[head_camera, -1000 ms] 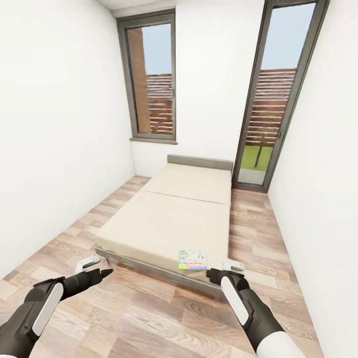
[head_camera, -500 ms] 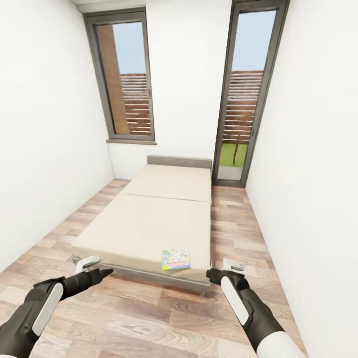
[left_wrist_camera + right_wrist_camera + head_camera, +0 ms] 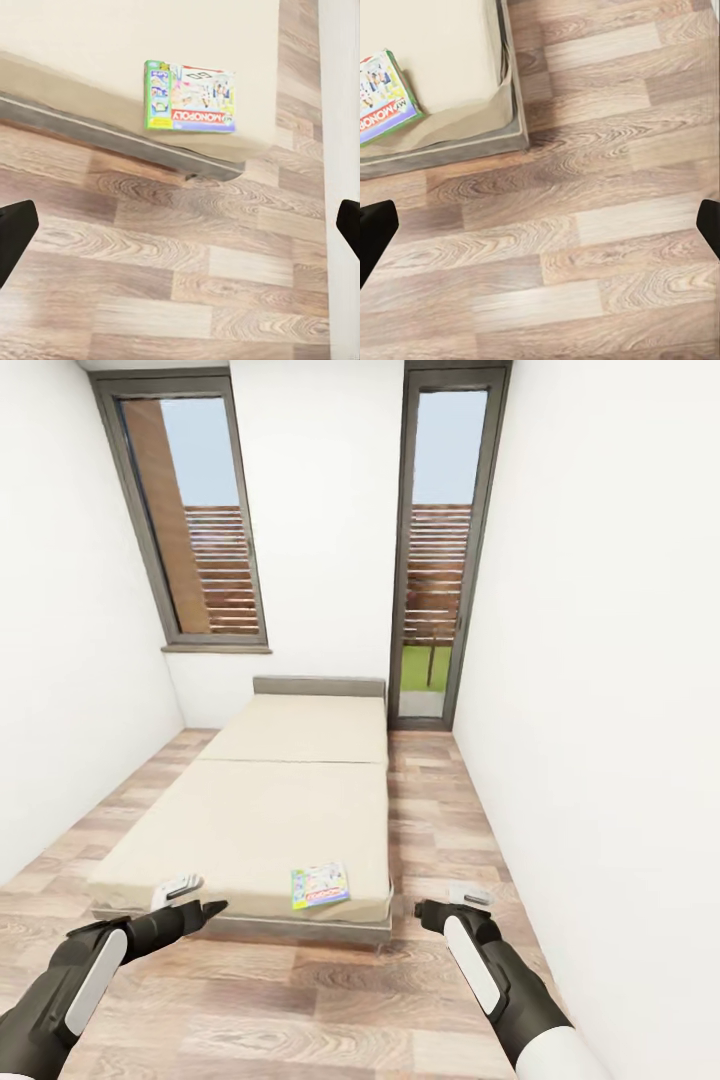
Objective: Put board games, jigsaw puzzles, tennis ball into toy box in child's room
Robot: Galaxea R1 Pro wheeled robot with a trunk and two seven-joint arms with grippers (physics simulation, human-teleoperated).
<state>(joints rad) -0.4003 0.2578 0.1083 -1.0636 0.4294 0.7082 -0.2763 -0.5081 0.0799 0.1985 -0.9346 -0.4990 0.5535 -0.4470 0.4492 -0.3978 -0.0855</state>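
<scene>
Head view: colourful flat Monopoly board game box (image 3: 320, 885) lies near the beige mattress bed's (image 3: 250, 810) foot corner. It sits ahead, between the left gripper (image 3: 185, 890) and right gripper (image 3: 462, 897). Both grippers hang spread and empty.

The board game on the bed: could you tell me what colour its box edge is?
Green on the board game, clearest in the left wrist view.

black arms, white panels, dark fingertips

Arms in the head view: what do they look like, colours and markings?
Both arms are black with a long white panel along the forearm. The left pincer and right pincer have dark wrists and light grey fingers. No cables or lettering visible.
</scene>
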